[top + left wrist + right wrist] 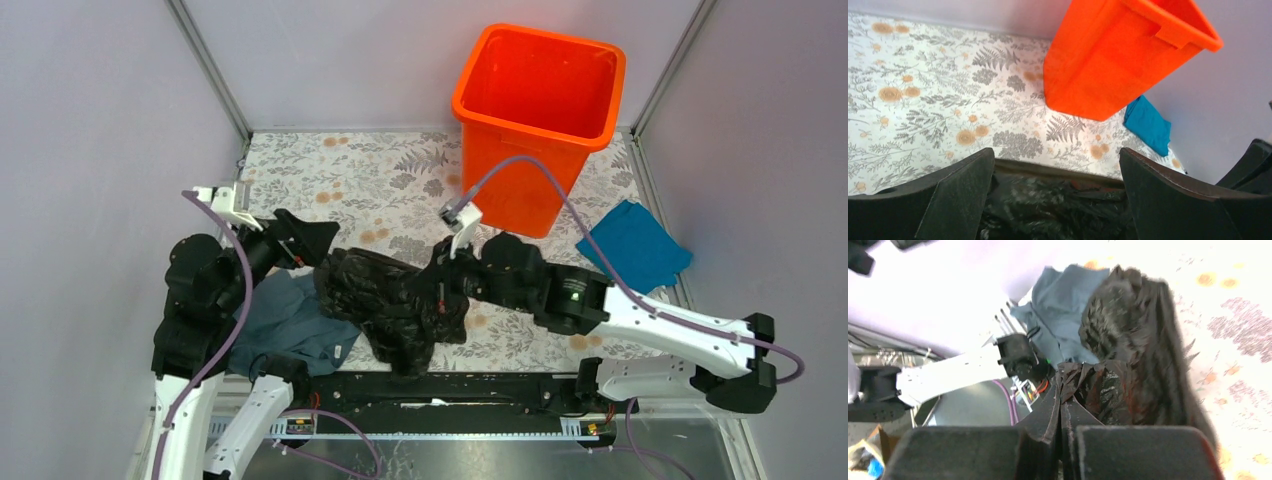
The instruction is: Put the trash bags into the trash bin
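The right gripper (pixel 1060 395) pinches a fold of the trash bag (pixel 385 300), crumpled and held up above the table (pixel 380 170) near the orange bin (pixel 510 180), while the left gripper (pixel 1055 160) stands open.

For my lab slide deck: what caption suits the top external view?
Right gripper pinches the crumpled black trash bag above the floral table, left gripper open beside it, orange trash bin upright behind.

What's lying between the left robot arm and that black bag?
A crumpled grey-blue cloth, lying to the left of the trash bag; the top view shows it.
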